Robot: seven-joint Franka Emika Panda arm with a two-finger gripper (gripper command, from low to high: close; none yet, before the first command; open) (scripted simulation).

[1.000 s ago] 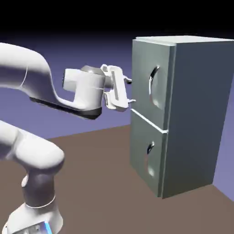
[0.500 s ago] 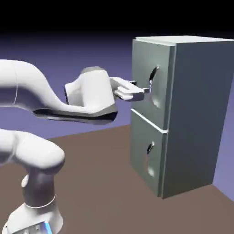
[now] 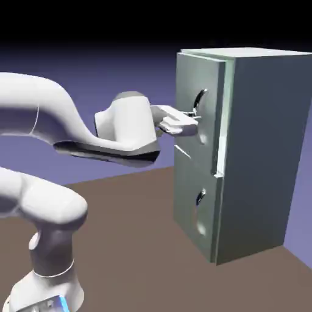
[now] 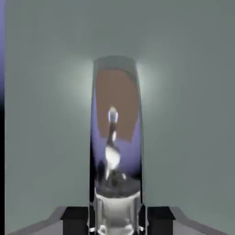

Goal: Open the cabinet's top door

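Now the top door [image 3: 196,140] is moving. A second ago my gripper [image 3: 194,116] was short of the cabinet [image 3: 262,146] with its fingers spread and the door flush in its frame; half a second later it was up at the handle with the door looking closed. At present a pale strip shows down the door's edge nearest the camera, on the exterior view's right, so it has come slightly ajar. The fingers have closed on the curved silver handle [image 4: 116,137], which runs down between the two dark pads in the hand view, and I read that as a proper grasp.

For the task, this means the reach and grip are done and the pull is under way, though most of the swing is still ahead. The cabinet stands in front of the arm, with the lower door [image 3: 195,207] shut beneath. I judge the hinge to be on the far edge, so I should draw back along an arc and let the wrist turn with the door. A straight tug could let the smooth handle slip or twist in the fingers.
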